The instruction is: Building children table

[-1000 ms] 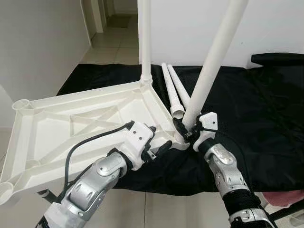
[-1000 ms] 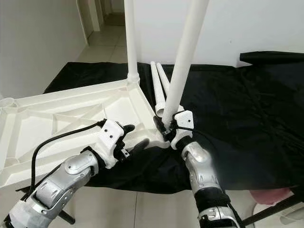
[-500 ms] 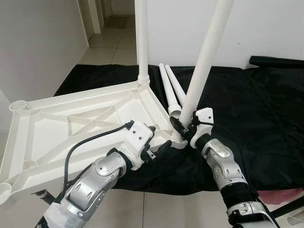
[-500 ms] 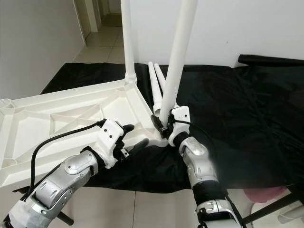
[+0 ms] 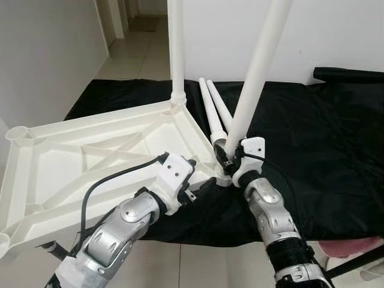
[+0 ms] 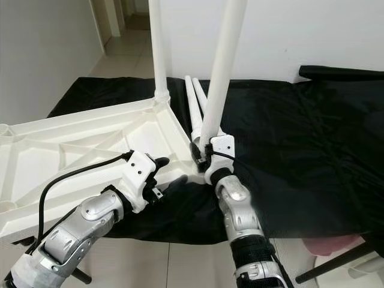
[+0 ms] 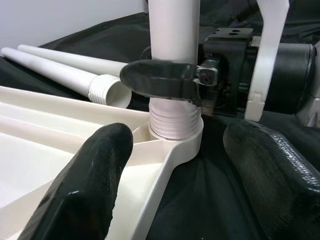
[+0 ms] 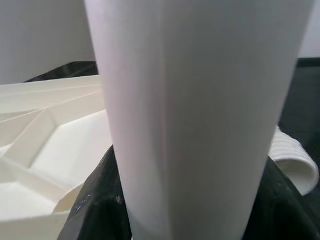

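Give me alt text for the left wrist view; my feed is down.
A white table leg stands with its ribbed end in the corner socket of the upside-down white tabletop, gripped just above by the right tool. The left tool is open, its fingers apart on either side of that corner. Two spare legs lie on black cloth behind.

Corner socket (image 7: 176,144) hemmed in: held leg (image 5: 255,78) above, right gripper (image 5: 227,157) behind, two loose legs (image 5: 215,114) beside; black cloth (image 5: 324,156) rightward lies open.
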{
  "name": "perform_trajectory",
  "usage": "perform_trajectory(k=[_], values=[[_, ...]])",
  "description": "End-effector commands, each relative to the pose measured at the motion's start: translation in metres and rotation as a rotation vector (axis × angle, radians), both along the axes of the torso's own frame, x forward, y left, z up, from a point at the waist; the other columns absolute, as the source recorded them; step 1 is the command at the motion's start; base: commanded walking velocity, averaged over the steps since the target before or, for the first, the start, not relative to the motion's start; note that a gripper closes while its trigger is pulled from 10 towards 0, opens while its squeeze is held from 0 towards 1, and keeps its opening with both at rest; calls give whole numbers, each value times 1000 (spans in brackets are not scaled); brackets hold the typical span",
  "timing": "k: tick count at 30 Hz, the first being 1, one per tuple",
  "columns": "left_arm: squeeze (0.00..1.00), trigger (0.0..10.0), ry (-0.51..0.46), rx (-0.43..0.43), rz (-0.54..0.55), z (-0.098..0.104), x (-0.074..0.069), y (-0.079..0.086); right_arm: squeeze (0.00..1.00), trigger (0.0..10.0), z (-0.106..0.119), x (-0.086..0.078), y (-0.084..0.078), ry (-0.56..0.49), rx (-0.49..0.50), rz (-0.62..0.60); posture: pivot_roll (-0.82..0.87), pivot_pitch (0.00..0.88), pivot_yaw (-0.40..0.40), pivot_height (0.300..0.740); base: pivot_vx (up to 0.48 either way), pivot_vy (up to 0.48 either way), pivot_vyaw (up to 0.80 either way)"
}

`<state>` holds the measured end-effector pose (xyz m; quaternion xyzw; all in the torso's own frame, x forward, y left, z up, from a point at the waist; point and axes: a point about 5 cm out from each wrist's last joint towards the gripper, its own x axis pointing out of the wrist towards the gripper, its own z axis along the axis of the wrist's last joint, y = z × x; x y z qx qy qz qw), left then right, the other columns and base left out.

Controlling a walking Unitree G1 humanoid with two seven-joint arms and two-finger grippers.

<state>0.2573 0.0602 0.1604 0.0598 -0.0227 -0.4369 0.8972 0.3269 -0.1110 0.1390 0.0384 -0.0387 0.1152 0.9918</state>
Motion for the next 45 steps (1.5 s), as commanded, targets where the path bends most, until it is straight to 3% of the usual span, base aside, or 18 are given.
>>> perform_trajectory(k=[1,3,5,7,11,19,20,24,32,33,45], values=[[0,10000,4,13,-67,-1,-4,-1,0,10000,-28,-6,1,158,42,-90,38,41,30,740,0,0,0],[0,10000,3,12,-70,-1,-4,-2,0,10000,-23,-8,6,151,76,-205,40,33,18,740,0,0,0],[0,10000,3,12,-70,-1,-4,-2,0,10000,-23,-8,6,151,76,-205,40,33,18,740,0,0,0],[0,10000,3,10,-72,-1,-4,-3,0,10000,-18,-14,18,164,152,-300,41,30,12,740,0,0,0],[0,10000,3,7,-75,-2,-6,-5,0,10000,-15,-19,31,153,135,-248,37,20,10,740,0,0,0],[0,10000,1,12,-82,-2,-5,-6,0,10000,-10,-19,25,102,114,-220,37,9,9,740,0,0,0],[0,10000,0,13,-82,-2,-5,-5,1000,10000,-6,-19,23,66,125,-193,37,7,9,740,0,0,0],[0,10000,-1,15,-86,-3,-6,-6,1000,10000,2,-18,14,-6,132,-137,36,1,7,740,0,0,0],[0,10000,-6,19,-89,-3,-6,-7,996,10000,7,-13,-2,-42,81,-102,35,0,7,740,0,0,0],[0,10000,-9,21,-91,-3,-5,-7,0,10000,7,-9,-11,-48,41,-27,34,0,7,740,0,0,0],[0,10000,-13,39,-112,-4,-7,-9,0,10000,-2,3,-26,-31,-96,286,32,0,15,740,0,0,0]])
